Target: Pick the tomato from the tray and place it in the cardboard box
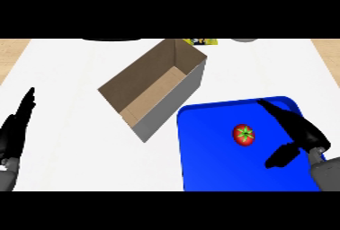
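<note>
Sitting on the flat blue rectangular tray (212, 148), w/ its green stem facing up, is the small round red tomato (243, 134), and the black right hand (299, 134) is hovering just beside it on the right, fingers & thumb spread apart, not touching it. Lying empty to the tray's upper left on the white counter (73, 81) is the open brown cardboard box (156, 85), while the left hand (16, 130) is resting at the left edge, fingers straight.
</note>
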Available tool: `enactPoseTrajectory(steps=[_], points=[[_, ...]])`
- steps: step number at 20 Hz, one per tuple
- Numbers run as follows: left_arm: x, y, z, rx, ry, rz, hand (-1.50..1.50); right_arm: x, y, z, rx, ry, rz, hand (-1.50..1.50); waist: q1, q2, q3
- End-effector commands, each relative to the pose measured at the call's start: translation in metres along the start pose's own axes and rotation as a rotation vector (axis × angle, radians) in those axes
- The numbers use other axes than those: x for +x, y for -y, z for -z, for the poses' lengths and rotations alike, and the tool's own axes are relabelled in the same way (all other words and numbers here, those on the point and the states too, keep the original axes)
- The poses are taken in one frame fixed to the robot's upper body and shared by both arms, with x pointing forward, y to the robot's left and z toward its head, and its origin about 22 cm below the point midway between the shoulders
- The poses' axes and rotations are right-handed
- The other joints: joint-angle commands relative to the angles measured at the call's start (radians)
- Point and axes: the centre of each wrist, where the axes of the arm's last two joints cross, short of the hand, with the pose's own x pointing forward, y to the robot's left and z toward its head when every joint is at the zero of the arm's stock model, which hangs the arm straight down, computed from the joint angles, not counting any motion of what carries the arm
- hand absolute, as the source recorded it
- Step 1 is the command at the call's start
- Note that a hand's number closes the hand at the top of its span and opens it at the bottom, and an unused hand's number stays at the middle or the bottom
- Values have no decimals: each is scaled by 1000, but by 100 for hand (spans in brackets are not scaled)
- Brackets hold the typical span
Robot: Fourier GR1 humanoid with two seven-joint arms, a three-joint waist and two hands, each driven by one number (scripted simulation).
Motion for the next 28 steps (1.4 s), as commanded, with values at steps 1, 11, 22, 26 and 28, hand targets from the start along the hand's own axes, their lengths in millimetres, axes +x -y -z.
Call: enactPoseTrajectory(steps=[1, 11, 22, 26, 28], points=[[4, -13, -4, 5, 10, 5, 0, 8, 9, 27, 31, -23, -16, -150, 5, 0, 1], [12, 3, 2, 3, 7, -6, 0, 31, -16, 0, 27, 59, 14, -150, -7, -2, 0], [-3, 14, -13, 3, -5, -7, 0, 50, -20, 2, 63, 103, -14, -150, -3, -1, 0], [2, -11, 2, 13, 4, -11, 0, 60, -26, 6, 100, 21, -49, -150, -2, -1, 0], [1, 8, 0, -17, -19, -14, 0, 66, -35, 14, 116, -18, -40, -150, -3, 0, 0]])
